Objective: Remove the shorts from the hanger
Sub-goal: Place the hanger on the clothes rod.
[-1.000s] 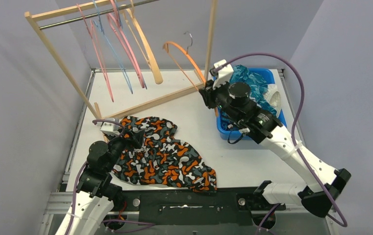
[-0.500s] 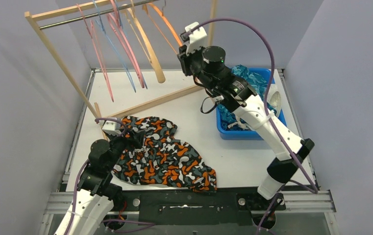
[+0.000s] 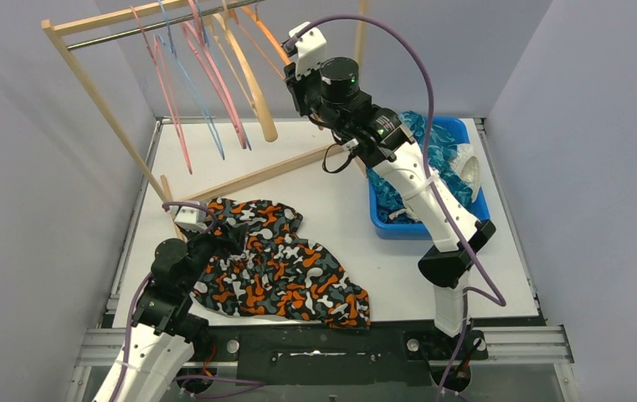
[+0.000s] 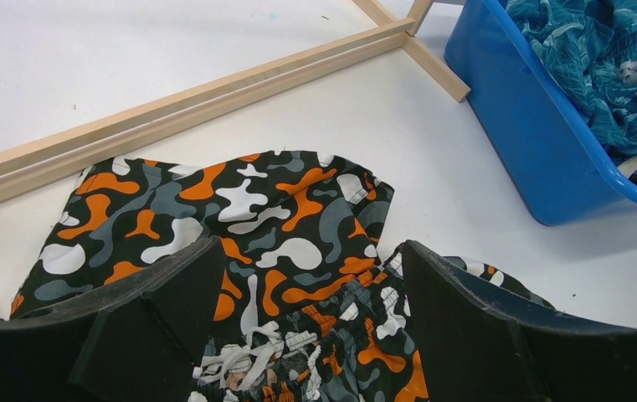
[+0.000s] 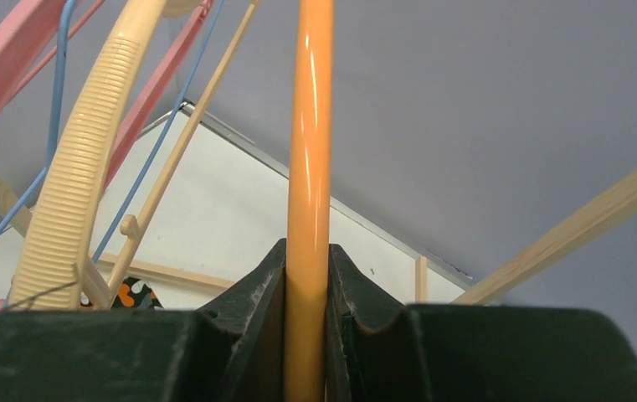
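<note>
Far left: wooden rack (image 3: pixel 105 109) on the white table (image 3: pixel 340 209), with a metal rail (image 3: pixel 156 25) across its top. Hung from the rail: pink hangers (image 3: pixel 172 100), a thin blue hanger (image 3: pixel 202 100), a ribbed cream hanger (image 3: pixel 256 92). All bare, no cloth on any.

Near left, low over the table: left gripper (image 4: pixel 310 260), jaws spread wide, nothing clamped. Fingers set either side of the drawstring end of the camouflage shorts (image 3: pixel 281 268). Contact with the cloth not determinable.

Camouflage shorts (orange, black, white, grey) spread flat on the table, off any hanger. Far edge lying just beside the rack's base bar, near edge close to the table front.

Centre, raised high at the rail: right gripper (image 5: pixel 307 268), jaws pinched tight on the orange hanger (image 5: pixel 313 126). Hanger rod running straight up between the fingers in the wrist view. No garment on it. Hook end not visible, so seating on the rail not determinable.

Right: blue bin (image 3: pixel 419 228) on the table, beside the rack's right foot. Inside: teal patterned shorts (image 3: pixel 436 146) heaped and filling most of it, plus a white garment (image 3: pixel 468 167) against the right wall. Deeper contents hidden under the arm and the teal cloth.
</note>
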